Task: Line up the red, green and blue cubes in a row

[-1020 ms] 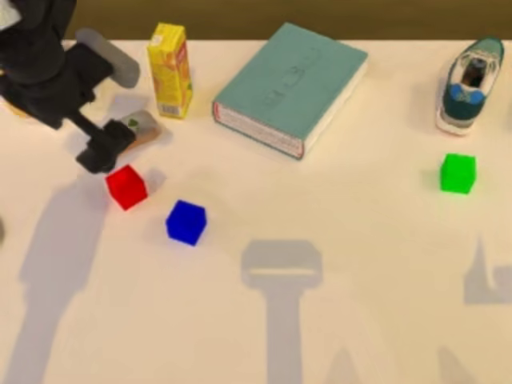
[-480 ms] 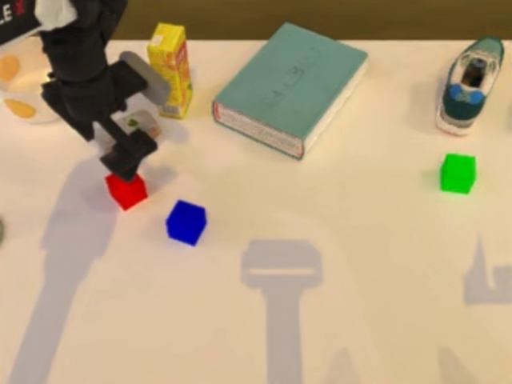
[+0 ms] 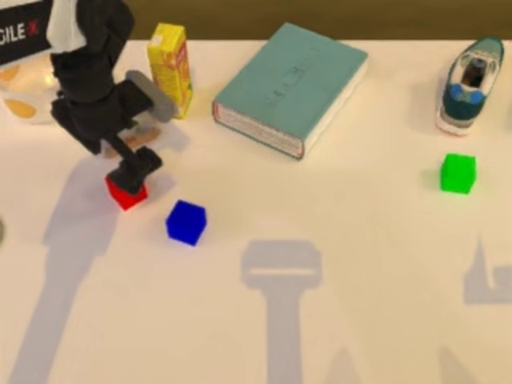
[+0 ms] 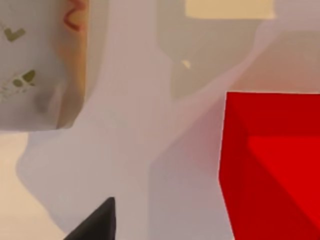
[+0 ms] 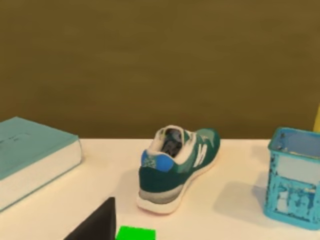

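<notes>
The red cube (image 3: 124,197) lies at the table's left with my left gripper (image 3: 130,176) right over it, covering its far part. In the left wrist view the red cube (image 4: 272,165) looms large beside one dark fingertip (image 4: 97,225); the jaws stand open, apart from the cube. Just right of it sits the blue cube (image 3: 186,222). Far over at the right lies the green cube (image 3: 458,173). My right gripper (image 5: 162,236) is parked outside the top view, open, with the green cube (image 5: 135,233) on the table some way ahead of it.
A yellow juice carton (image 3: 170,68) and a small grey packet (image 3: 142,136) stand just behind the left arm. A teal book (image 3: 290,86) lies at the back middle, a green shoe (image 3: 470,78) at the back right. A blue basket (image 5: 295,175) stands beside the shoe.
My left arm has swung right and toward the front, bringing its gripper down from beside the red cube to directly over it. The cubes have not moved.
</notes>
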{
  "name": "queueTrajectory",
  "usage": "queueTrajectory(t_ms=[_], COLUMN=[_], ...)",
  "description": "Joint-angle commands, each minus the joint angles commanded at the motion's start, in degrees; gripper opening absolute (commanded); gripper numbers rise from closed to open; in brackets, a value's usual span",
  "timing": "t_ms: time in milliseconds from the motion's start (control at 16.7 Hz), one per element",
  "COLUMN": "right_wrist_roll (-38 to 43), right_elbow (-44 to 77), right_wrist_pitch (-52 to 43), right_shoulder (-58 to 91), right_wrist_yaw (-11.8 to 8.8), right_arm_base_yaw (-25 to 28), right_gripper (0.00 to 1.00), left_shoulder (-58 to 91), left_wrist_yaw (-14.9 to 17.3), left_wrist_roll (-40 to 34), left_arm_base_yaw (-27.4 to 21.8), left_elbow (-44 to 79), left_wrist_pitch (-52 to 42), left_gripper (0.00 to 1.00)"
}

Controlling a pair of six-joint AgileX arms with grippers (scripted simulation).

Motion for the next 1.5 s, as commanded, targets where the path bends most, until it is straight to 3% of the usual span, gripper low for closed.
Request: queueTrajectory(t_ms=[240, 540, 1320, 1500], right_wrist_roll=[0.0, 0.0, 0.0, 0.0], right_elbow=[0.0, 0.0, 0.0, 0.0], right_wrist_pitch=[0.0, 0.0, 0.0, 0.0], right_shoulder=[0.0, 0.0, 0.0, 0.0], right_wrist_yaw=[0.0, 0.0, 0.0, 0.0], right_arm_base_yaw=[0.0, 0.0, 0.0, 0.0], right_gripper=[1.00, 1.00, 1.00, 1.00], left_shoulder=[3.4, 4.0, 4.0, 4.0], left_wrist_yaw=[0.0, 0.0, 0.0, 0.0], left_wrist_roll=[0.0, 0.0, 0.0, 0.0], left_arm_base_yaw=[0.0, 0.0, 0.0, 0.0], left_elbow=[-5.1, -6.0, -6.0, -6.0], left_wrist_pitch=[8.7, 10.0, 10.0, 10.0], left_gripper=[1.00, 1.00, 0.02, 0.00])
